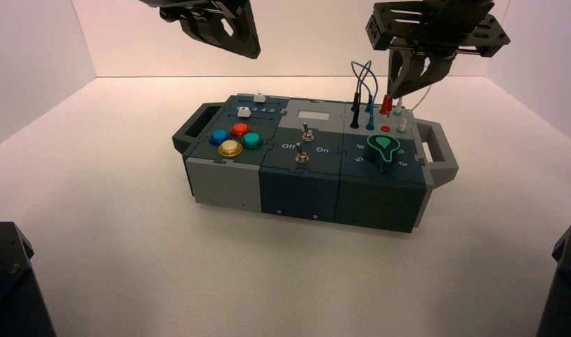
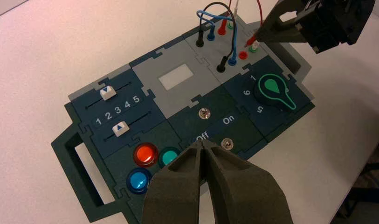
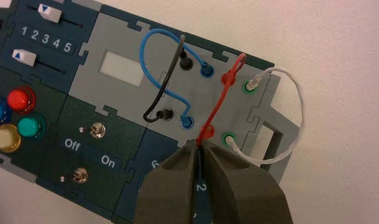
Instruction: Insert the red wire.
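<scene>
"Where's the red wire [image 3: 218, 100]?"

"Right between my tips — my right gripper [image 3: 200, 143] pinches one end just by the near red socket [image 3: 209, 132]; its other end's in the far red socket [image 3: 228, 78] — my left gripper [image 1: 255, 54] idles up left, pressed together"

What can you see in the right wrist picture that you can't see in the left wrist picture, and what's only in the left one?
Only the right wrist view shows the yellow button and the right gripper's tips pinching the red wire close up.

Only the left wrist view shows the left gripper, out in front of the box, and the whole green-and-black knob.

Both show the blue wire, the black wire and the two white sliders.
</scene>
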